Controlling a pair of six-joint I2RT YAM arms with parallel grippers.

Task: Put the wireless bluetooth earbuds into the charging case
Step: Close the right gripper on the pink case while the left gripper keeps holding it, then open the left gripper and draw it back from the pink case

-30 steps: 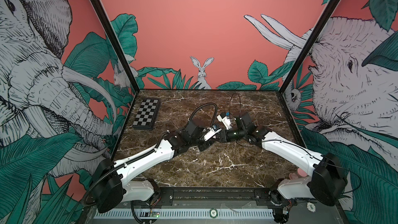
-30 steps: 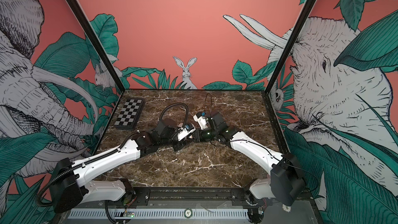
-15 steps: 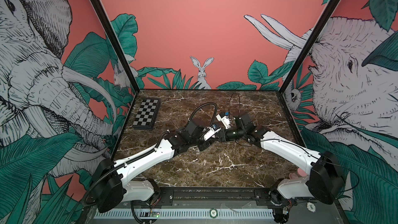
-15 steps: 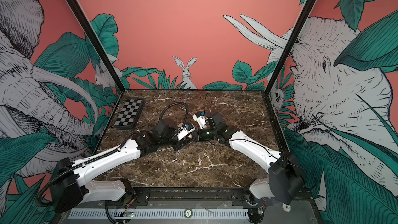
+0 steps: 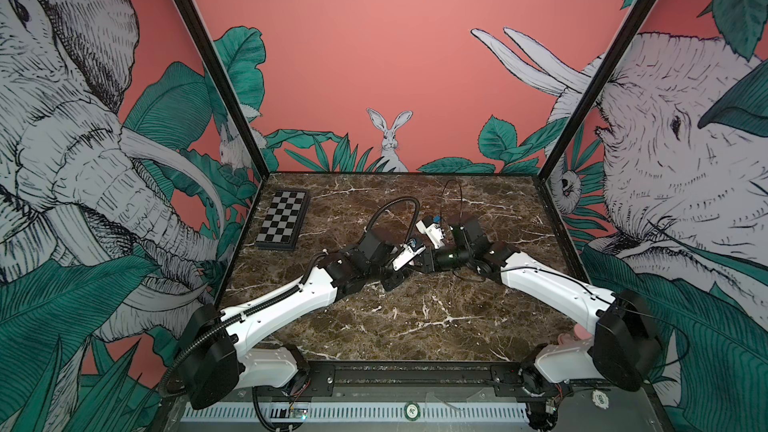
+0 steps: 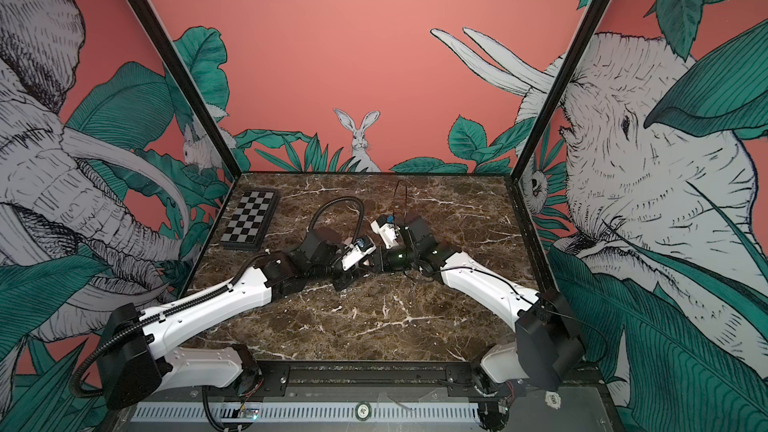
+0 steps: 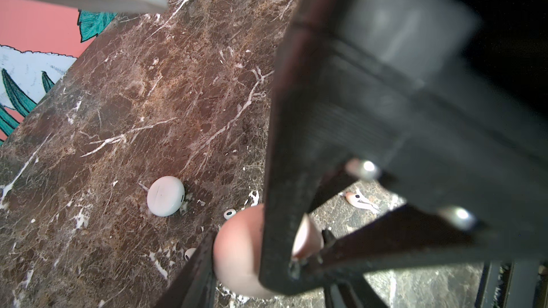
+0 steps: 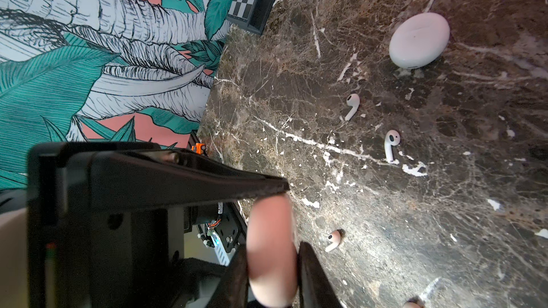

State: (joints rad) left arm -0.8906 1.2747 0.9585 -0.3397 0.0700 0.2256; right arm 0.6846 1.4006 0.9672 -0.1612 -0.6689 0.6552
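Left gripper (image 7: 261, 244) and right gripper (image 8: 272, 250) are both pinching the pink case (image 7: 237, 250), likely light and slippery, across its smooth sides.

Top views, both mine: bright, even overhead light, sharp focus, walls (image 5: 374, 56) bowed toward the edges, soft shadows on the marble top (image 5: 415, 326). My wrist views: charging case (image 7: 237, 250) blurred close to each lens, pale sheen glaring across the marble.
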